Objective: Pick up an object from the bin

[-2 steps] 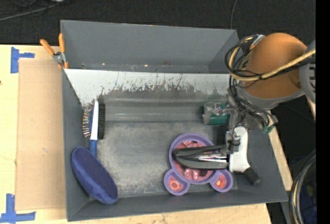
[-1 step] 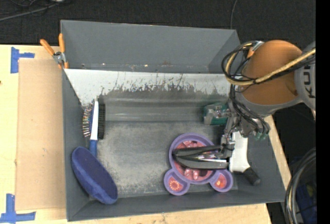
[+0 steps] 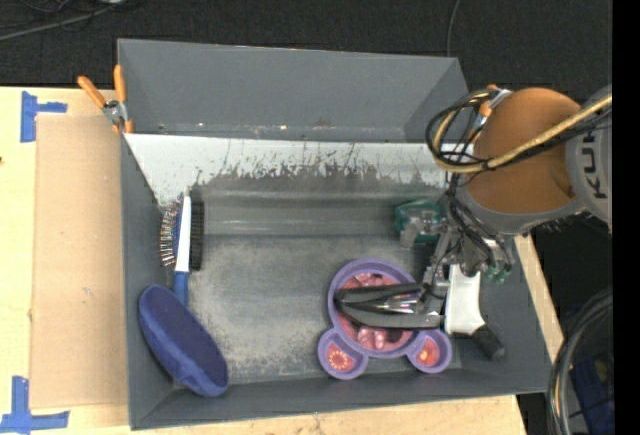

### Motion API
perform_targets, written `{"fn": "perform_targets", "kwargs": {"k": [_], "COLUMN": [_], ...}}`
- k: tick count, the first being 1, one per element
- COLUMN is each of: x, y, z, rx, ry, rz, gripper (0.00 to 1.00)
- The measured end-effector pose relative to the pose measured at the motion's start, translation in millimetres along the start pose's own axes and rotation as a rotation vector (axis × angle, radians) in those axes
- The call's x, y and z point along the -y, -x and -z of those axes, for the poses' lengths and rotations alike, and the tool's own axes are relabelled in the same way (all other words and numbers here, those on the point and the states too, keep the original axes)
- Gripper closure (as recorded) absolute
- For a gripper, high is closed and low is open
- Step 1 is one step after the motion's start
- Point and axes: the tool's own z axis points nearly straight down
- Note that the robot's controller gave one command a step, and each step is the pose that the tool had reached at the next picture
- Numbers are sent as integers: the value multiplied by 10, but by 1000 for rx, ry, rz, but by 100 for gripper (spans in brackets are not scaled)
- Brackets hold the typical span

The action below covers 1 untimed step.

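Against the left wall of the grey bin [image 3: 300,113], in the near left corner, lies a dark blue oval pad [image 3: 180,341]. Just beyond it, on the far side, is a brush [image 3: 184,238] with a white and blue handle and dark bristles, lying lengthwise along the same wall. The middle of the bin floor is bare. Right of centre, close to the near wall, sits a round purple toy [image 3: 372,331] with a pink inside and two small purple wheels on its near side. A long black piece [image 3: 385,301] lies across the toy from left to right; whether it belongs to the toy or to the robot cannot be told. The tool [image 3: 445,268] hangs over the toy's right edge, so the toy lies just left of it and slightly nearer. Whether the tool is released or clenched cannot be told. A teal thing [image 3: 413,216] lies just beyond the tool on the far side. A white block [image 3: 462,301] and a small black piece [image 3: 487,341] lie on its near right. Above them, at the right wall, is the arm's orange cover [image 3: 525,158] with its cables.
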Motion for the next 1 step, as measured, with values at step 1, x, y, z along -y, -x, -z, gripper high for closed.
{"fn": "perform_targets", "kwargs": {"k": [1], "x": [-147], "y": [122], "z": [565], "rx": [-5], "ry": [1], "rz": [126], "gripper": [0]}}
